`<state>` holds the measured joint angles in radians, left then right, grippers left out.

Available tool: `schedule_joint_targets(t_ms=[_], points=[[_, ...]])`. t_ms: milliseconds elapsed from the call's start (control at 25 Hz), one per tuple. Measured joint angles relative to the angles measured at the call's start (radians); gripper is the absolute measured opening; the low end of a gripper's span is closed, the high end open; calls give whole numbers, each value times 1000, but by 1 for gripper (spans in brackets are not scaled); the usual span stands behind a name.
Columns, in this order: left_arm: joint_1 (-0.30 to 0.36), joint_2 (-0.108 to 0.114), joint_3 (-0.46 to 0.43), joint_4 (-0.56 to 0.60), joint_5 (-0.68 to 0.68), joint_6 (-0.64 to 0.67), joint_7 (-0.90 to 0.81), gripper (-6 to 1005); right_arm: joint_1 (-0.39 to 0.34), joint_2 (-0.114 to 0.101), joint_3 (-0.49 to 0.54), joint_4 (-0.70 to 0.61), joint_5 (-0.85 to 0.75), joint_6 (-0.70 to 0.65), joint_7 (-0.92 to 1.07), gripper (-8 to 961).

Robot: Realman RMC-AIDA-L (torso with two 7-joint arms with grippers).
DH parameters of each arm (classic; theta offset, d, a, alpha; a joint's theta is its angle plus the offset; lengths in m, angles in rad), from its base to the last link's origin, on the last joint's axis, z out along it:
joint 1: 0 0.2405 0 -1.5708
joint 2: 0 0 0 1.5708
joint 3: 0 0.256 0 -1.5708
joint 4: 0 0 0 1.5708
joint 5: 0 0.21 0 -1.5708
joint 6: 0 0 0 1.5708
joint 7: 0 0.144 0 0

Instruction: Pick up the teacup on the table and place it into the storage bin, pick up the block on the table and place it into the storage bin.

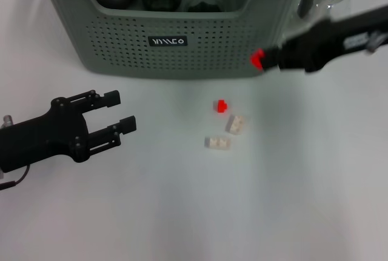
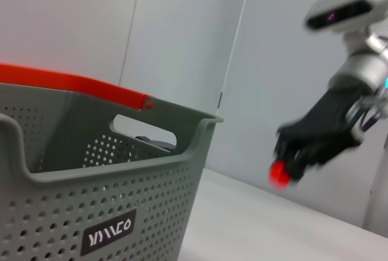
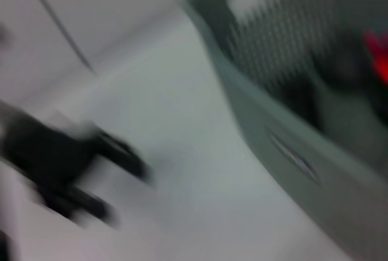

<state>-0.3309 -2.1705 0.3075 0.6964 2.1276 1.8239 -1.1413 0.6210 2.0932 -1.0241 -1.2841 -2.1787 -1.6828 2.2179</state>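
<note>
My right pincer (image 1: 262, 60) shut on red block (image 1: 257, 59), beside bin (image 1: 121, 37) wall. Block light, rigid, smooth: pinch flat sides. Left pincer (image 1: 118, 112) open, empty.

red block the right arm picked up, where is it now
In the head view the red block is held in the right gripper, above the table on the robot's right, just in front of the storage bin and not yet inside it.

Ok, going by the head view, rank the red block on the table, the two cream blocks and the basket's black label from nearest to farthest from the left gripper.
1. Lower cream block, to the right of the left gripper.
2. Red block and upper cream block, further right: too close to call.

The black label, up on the storage bin wall, can't be ranked reliably.
</note>
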Motion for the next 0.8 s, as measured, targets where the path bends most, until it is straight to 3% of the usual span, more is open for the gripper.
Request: schedule_joint_targets(t_ms=[120, 320, 480, 640, 800], points=[[1, 0, -5, 0, 0, 0, 0, 633, -2, -2, 102, -1, 176, -78, -64, 125], [0, 0, -6, 0, 0, 0, 0, 632, 16, 5, 117, -9, 309, -36, -96, 126], [-2, 0, -5, -1, 0, 2, 0, 632, 69, 6, 56, 3, 332, 139, -100, 126], [0, -1, -5, -3, -4, 3, 0, 632, 133, 5, -73, 38, 281, 405, -87, 126], [-3, -1, -5, -12, -6, 7, 0, 632, 242, 6, -170, 146, 195, 649, -50, 120]])
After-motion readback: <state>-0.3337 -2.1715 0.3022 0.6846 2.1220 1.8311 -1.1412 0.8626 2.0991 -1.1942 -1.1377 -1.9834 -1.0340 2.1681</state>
